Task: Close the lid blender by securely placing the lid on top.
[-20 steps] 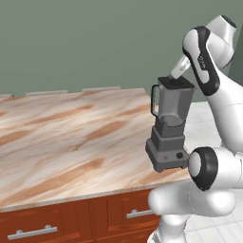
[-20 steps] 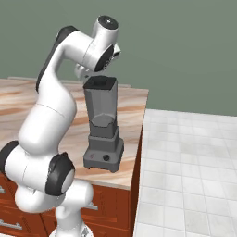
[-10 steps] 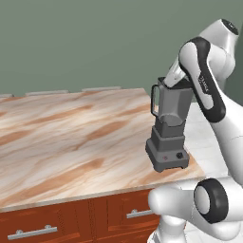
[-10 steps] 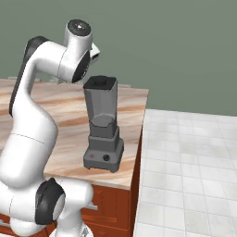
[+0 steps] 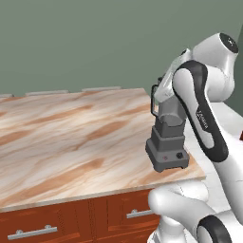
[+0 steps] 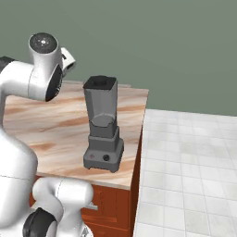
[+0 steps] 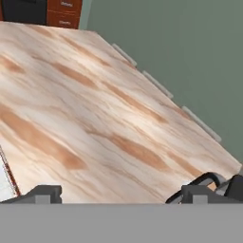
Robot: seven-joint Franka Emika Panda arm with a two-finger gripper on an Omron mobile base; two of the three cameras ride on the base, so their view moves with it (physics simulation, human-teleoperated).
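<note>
The blender [image 6: 103,129] stands upright at the marble counter's [image 5: 71,137] right end, lid [image 6: 100,83] on the jar's rim. The gripper [image 7: 121,193], fingertips [image 7: 45,193] spread wide and empty, looks across bare counter, blender handle at 4 o'clock.

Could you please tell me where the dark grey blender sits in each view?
Left base view: the dark grey blender stands right of centre, near the right end of the marble-patterned countertop, its jar partly behind the white arm.
Right base view: it stands at centre, fully visible.
Hand view: a dark curved piece at the lower right edge is probably its handle.
Shared landmark: the countertop beneath it.
</note>
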